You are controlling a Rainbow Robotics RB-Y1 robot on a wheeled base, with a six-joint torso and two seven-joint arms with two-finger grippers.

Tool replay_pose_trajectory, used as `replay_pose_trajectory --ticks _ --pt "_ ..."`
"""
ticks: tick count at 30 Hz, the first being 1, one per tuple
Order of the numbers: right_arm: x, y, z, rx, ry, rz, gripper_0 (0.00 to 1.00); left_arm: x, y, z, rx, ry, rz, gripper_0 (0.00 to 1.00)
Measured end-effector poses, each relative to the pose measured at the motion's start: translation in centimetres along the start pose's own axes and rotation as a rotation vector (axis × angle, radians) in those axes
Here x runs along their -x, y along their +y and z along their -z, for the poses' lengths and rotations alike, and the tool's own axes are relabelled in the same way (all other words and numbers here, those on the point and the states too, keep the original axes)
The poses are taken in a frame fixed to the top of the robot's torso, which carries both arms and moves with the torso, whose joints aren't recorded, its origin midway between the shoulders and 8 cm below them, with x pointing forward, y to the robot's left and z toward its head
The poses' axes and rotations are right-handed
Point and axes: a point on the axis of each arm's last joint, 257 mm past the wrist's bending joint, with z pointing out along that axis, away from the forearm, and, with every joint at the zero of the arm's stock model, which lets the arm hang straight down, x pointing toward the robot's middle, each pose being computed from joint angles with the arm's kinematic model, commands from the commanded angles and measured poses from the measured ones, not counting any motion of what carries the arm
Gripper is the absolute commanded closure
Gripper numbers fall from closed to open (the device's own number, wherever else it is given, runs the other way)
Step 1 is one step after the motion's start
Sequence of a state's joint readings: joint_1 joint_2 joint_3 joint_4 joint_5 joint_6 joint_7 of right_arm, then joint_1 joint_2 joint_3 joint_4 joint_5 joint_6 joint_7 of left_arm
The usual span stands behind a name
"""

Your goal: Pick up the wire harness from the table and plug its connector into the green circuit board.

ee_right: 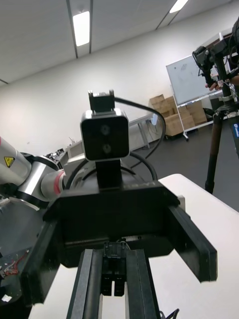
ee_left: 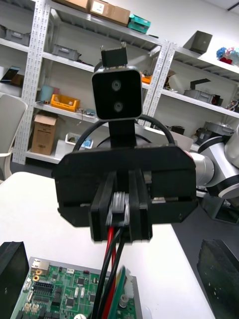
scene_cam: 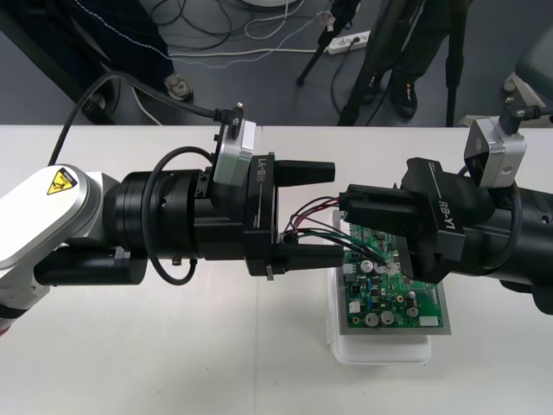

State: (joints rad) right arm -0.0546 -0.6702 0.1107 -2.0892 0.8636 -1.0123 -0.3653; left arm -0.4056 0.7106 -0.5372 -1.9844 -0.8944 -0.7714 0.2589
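Although the right tool [scene_cam: 347, 207] is clamped tight on the wire harness [ee_left: 110, 254], its wires hang loose over the green circuit board [scene_cam: 393, 303], at the bench's [scene_cam: 130, 363] 4 o'clock. The left tool [scene_cam: 335, 213], at the right's 9 o'clock, gapes wide and empty, its fingers either side of them. Closing there could pinch slack wire, and dragging might snag board components.

You have the desk [scene_cam: 130, 363] evenly bright, lit from overhead; shadows beneath the left arm [scene_cam: 52, 207] faint and soft. Small glints on the green circuit board [scene_cam: 389, 303], at its metal parts.
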Motion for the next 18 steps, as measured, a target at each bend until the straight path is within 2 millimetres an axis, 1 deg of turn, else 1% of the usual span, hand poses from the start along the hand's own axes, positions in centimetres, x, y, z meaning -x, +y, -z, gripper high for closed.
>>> replay_pose_trajectory --ticks 7,18 --pt "0.40 0.29 0.03 0.010 -0.017 -0.004 1.00 -0.67 -0.22 0.37 0.011 -0.011 0.041 0.00" --pt "0.62 0.41 0.05 0.014 -0.027 -0.012 1.00 -0.33 -0.79 -0.28 0.010 -0.065 0.086 0.00"
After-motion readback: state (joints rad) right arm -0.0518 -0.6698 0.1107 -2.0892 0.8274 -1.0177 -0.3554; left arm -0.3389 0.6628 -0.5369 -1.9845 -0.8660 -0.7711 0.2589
